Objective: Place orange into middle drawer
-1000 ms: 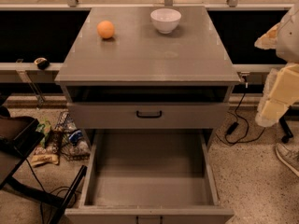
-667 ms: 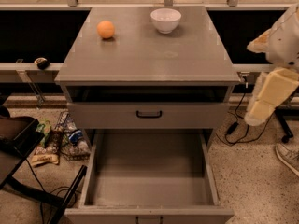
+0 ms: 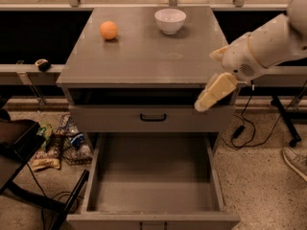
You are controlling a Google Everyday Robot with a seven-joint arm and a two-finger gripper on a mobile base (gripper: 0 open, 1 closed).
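Note:
The orange [image 3: 109, 30] sits on the grey cabinet top [image 3: 144, 56], at the back left. The middle drawer [image 3: 153, 178] is pulled fully open below, its deep tray empty, with a small dark handle [image 3: 153, 224] at the bottom edge of the view. My arm reaches in from the right. My gripper [image 3: 207, 98] hangs at the cabinet's front right corner, pointing down and left, above the open drawer's right side. It is far from the orange and holds nothing that I can see.
A white bowl [image 3: 170, 20] stands at the back of the cabinet top, right of the orange. The upper drawer front with a black loop handle [image 3: 153, 117] is shut. Clutter and a wire basket [image 3: 72, 140] lie on the floor at left. Cables and a shoe [image 3: 295, 159] are at right.
My arm has swung left from the right edge, and the gripper is now over the cabinet's front right corner. The orange, bowl and drawer have not moved.

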